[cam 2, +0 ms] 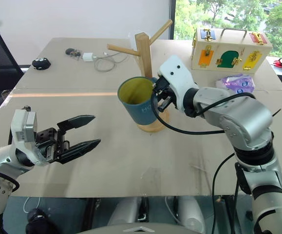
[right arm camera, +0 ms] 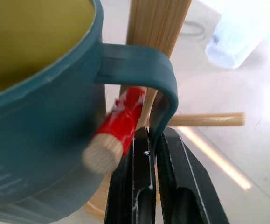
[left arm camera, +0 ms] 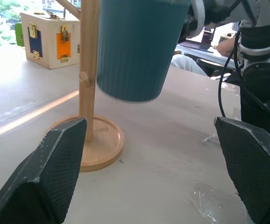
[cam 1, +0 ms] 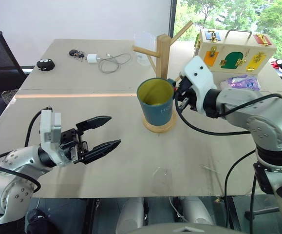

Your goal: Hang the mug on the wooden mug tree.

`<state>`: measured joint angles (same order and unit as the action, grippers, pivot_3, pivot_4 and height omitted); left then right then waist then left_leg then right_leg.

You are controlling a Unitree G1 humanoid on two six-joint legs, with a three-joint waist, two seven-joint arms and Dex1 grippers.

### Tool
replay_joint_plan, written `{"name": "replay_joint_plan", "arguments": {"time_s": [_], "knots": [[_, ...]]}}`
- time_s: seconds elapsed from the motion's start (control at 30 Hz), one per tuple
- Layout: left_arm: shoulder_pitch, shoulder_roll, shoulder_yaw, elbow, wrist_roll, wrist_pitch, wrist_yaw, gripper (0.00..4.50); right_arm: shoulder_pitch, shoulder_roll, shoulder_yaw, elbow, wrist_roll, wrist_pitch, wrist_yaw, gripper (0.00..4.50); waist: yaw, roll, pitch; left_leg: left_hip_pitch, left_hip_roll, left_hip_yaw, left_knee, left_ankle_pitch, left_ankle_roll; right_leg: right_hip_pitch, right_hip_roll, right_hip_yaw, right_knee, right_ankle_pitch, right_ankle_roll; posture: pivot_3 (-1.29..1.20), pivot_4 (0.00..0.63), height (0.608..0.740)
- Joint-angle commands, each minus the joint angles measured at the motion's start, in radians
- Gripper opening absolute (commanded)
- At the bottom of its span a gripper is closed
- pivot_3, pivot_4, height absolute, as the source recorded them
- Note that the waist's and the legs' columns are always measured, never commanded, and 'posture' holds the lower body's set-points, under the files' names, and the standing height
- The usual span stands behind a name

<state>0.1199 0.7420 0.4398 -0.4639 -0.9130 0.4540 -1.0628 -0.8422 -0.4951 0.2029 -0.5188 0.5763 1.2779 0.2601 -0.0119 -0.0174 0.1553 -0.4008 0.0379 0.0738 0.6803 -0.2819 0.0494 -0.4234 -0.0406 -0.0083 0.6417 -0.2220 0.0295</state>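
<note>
We see the right end effector [right arm camera: 149, 154] clamped on the handle of the mug [cam 1: 156, 101], holding it off the desk [cam 1: 82, 78] against the mug tree [cam 1: 163, 53], with the red-tipped peg [right arm camera: 118, 128] poking through the handle. The left end effector [cam 1: 104, 132] hovers apart, fingers spread wide.

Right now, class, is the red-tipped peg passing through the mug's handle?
Yes: in the right wrist view the red-tipped peg pokes through the loop of the mug's handle, which the right gripper pinches.
</note>
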Motion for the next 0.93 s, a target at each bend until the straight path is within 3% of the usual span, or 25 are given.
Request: {"name": "replay_joint_plan", "arguments": {"time_s": [0.03,0.07,0.23,0.4,0.67,0.93], "knots": [[-0.004,-0.008,0.009,-0.052,-0.031,0.0,0.021,4.5,0.022,-0.051,-0.044,-0.052,-0.003,-0.056,0.066,1.85,0.0,0.0,0.0,0.0,0.0,0.0,0.0,0.0,0.0,0.0,0.0,0.0,0.0,0.0,0.0,0.0,0.15,0.74],[-0.004,-0.01,0.009,-0.053,-0.034,0.001,0.024,4.5,0.045,-0.082,-0.073,-0.078,0.017,-0.074,0.109,2.14,0.0,0.0,0.0,0.0,0.0,0.0,0.0,0.0,0.0,0.0,0.0,0.0,0.0,0.0,0.0,0.0,0.15,0.74],[0.009,-0.015,0.005,-0.058,-0.042,0.011,0.051,4.5,0.205,-0.207,-0.251,-0.177,0.12,-0.163,0.285,2.14,0.001,0.0,0.0,0.0,0.0,-0.001,-0.001,-0.001,0.001,0.0,-0.001,-0.001,-0.001,0.0,0.0,0.0,0.15,0.74],[0.042,-0.024,0.006,-0.04,-0.029,0.037,0.101,4.5,0.504,-0.302,-0.474,-0.184,0.149,-0.305,0.431,2.14,0.002,-0.001,0.0,0.001,0.0,-0.001,-0.002,-0.001,0.001,0.001,0.0,0.0,-0.001,0.0,0.001,0.0,0.15,0.74],[0.185,-0.032,0.0,0.018,0.149,0.008,0.187,4.5,0.994,-0.317,-0.616,-0.046,-0.041,-0.678,0.602,2.14,0.002,-0.002,-0.001,0.004,0.0,0.001,-0.002,-0.001,0.001,0.002,0.001,0.002,-0.001,0.0,0.001,0.0,0.15,0.74],[0.201,-0.014,0.012,0.153,0.236,-0.05,0.126,4.5,1.145,-0.29,-0.632,0.101,-0.139,-0.895,0.648,2.14,0.002,-0.003,-0.001,0.005,0.001,0.001,-0.001,-0.001,0.001,0.002,0.002,0.002,0.0,-0.003,0.005,0.0,0.15,0.74]]}}
